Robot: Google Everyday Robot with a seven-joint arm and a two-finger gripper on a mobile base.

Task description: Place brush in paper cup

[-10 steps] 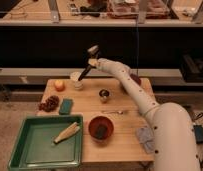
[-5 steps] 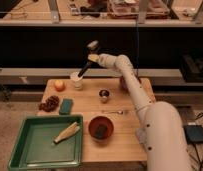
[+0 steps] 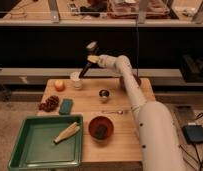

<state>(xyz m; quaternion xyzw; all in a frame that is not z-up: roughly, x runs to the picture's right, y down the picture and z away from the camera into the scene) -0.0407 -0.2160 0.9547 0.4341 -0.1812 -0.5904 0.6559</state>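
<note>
Wood planks form the pale surface (image 3: 122, 145). The white arm (image 3: 145, 125) rises from its 4 o'clock edge and bends back toward 12 o'clock. At 8 o'clock lies a green rectangular tray (image 3: 30, 152) holding one tan husk-like piece (image 3: 66, 132). At the tray's 3 o'clock side stands a round reddish bowl (image 3: 91, 125) with a dark lump (image 3: 101, 131) inside. Around 10 o'clock sit a teal sponge (image 3: 66, 106), dark red grapes (image 3: 49, 103) and an orange fruit (image 3: 59, 85). A small shiny metal cup (image 3: 104, 94) stands near the centre, with a silver spoon (image 3: 116, 111) at its 5 o'clock. The white paper cup (image 3: 76, 81) stands at the 11 o'clock edge, just beside the orange fruit. At its 1 o'clock, above it, hangs the gripper (image 3: 91, 57), fingers clamped on the slim dark brush (image 3: 85, 70). The brush slants down to the cup's rim; whether its tip is inside cannot be told.
</note>
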